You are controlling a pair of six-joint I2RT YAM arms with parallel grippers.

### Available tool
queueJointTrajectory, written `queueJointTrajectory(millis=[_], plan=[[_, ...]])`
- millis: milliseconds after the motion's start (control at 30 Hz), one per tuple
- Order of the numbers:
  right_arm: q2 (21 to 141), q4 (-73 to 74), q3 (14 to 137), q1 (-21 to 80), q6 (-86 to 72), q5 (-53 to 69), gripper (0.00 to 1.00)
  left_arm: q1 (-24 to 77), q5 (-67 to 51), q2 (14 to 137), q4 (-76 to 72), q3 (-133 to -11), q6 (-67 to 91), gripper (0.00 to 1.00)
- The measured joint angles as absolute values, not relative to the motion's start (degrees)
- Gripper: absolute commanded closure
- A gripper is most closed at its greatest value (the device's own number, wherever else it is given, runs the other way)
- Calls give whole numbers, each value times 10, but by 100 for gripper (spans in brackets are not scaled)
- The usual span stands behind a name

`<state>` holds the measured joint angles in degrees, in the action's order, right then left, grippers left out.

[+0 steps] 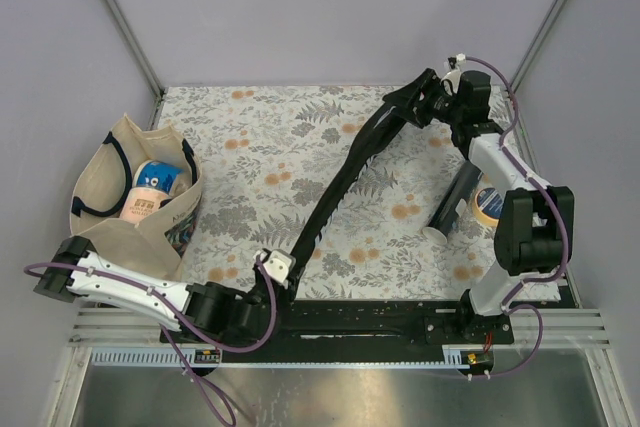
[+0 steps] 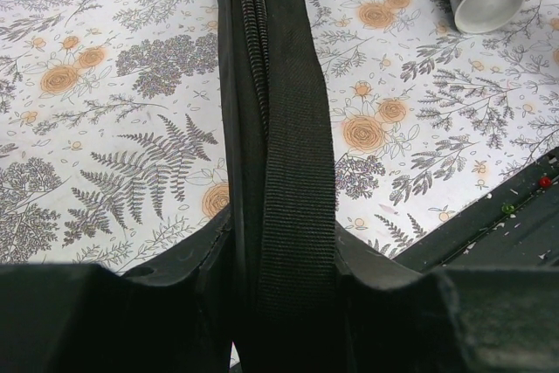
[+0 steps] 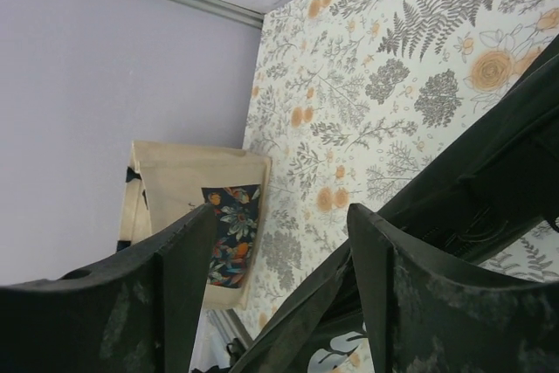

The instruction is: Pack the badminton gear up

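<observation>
With our left gripper [image 2: 281, 255] clamped on the near end of the cover [image 1: 345, 182] stretched diagonally across the table [image 1: 260, 137], we should close our wide-open right gripper [image 3: 281, 216] squarely on its far end.

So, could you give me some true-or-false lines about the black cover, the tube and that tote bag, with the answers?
The left fingers grip the black cover: true.
The black tube stands upright: false, it lies on its side.
The tote bag sits on the right: false, it sits on the left.
The right fingers are spread open: true.
</observation>
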<state>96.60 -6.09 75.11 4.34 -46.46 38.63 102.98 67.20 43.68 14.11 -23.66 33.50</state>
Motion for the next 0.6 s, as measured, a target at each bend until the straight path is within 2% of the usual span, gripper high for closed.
queueJointTrajectory(millis=[200, 433, 600], plan=[[962, -93, 731, 43, -490, 397, 27, 1030, 672, 446, 147, -237, 340, 100], [892, -23, 731, 18, -349, 391, 39, 1030, 668, 445, 182, -248, 362, 100], [885, -23, 730, -53, -319, 439, 43, 1030, 668, 425, 194, -249, 368, 100]])
